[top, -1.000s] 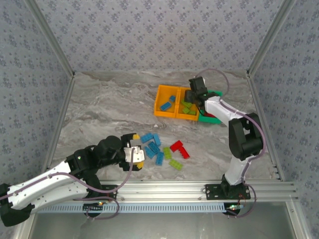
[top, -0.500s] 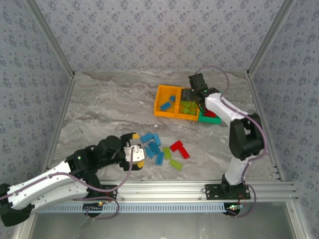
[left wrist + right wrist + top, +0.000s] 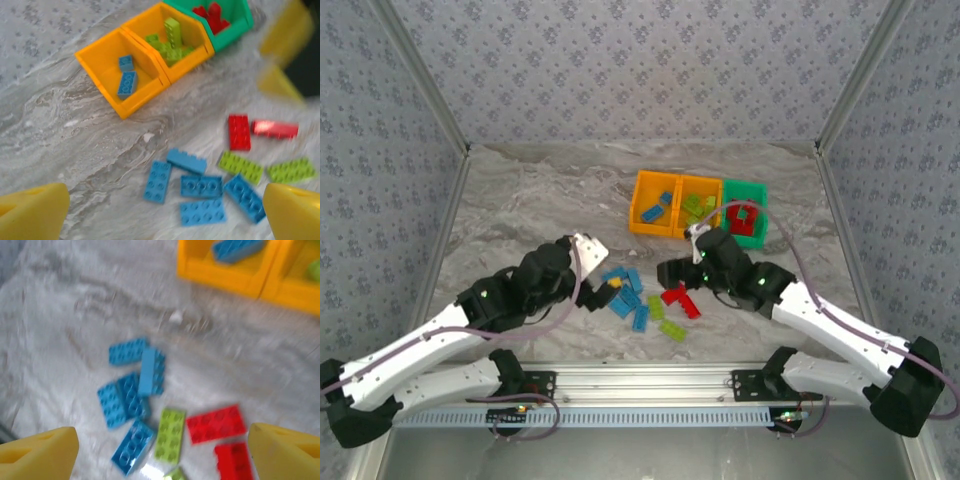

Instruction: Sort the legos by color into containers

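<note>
1. From above: the loose legos (image 3: 645,300) lie near the table's (image 3: 520,210) near edge, between my two grippers. My left gripper (image 3: 609,290) hangs at the blue bricks (image 3: 632,300). My right gripper (image 3: 667,274) sits just beside the red bricks (image 3: 678,298), so I judge each arm nearest its own colour. The containers (image 3: 650,230) stand in a row farther back, right of centre.
2. Left wrist: my jaws are spread wide with nothing between them. The blue bricks (image 3: 200,192) lie just ahead of my fingertips (image 3: 35,212), at mixed angles. Beyond them stands the left orange bin (image 3: 100,67), holding two blue pieces.
3. Right wrist: these jaws are spread and empty too. A lime brick (image 3: 170,435) lies almost midway between my fingers (image 3: 287,450), its long axis running away from me, so I could close across its narrow width. The red brick (image 3: 216,424) beside it lies crosswise, and I judge it would want a wrist turn.
</note>
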Controlling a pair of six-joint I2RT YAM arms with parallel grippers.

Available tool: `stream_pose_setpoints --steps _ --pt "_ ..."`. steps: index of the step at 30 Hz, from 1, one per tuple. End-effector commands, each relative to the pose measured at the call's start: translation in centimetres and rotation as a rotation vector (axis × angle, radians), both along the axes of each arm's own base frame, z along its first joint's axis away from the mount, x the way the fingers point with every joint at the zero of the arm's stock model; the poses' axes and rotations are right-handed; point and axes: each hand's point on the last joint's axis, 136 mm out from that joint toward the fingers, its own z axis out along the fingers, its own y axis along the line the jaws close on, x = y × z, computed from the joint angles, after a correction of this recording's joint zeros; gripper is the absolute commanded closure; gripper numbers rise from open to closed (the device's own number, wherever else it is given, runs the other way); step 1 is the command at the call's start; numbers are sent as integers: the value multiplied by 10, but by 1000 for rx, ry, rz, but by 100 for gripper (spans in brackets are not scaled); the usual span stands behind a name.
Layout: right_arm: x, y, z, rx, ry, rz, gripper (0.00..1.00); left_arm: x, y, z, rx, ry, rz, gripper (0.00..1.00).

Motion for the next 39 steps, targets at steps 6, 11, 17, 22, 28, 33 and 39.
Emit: stream_pose_setpoints --steps 6,11,17,22,28,33,39 --pt "-62 12 -34 -15 153 73 10 24 -15 -82 -160 445 549 13" --pt "-57 3 -34 -11 116 23 8 35 -47 -115 -214 550 640 23" --pt "-55 -10 -35 6 93 -17 7 54 -58 -136 -152 540 741 44" --pt "-53 -21 -39 27 102 -56 7 62 -63 -155 -60 535 793 50" --pt "-56 -28 -42 34 111 -71 7 64 -62 -176 7 556 830 50" --pt "-55 -33 -45 38 108 -90 6 60 -70 -194 24 606 811 52" --pt "-54 -33 -45 45 115 -100 7 58 -69 -207 45 620 823 60"
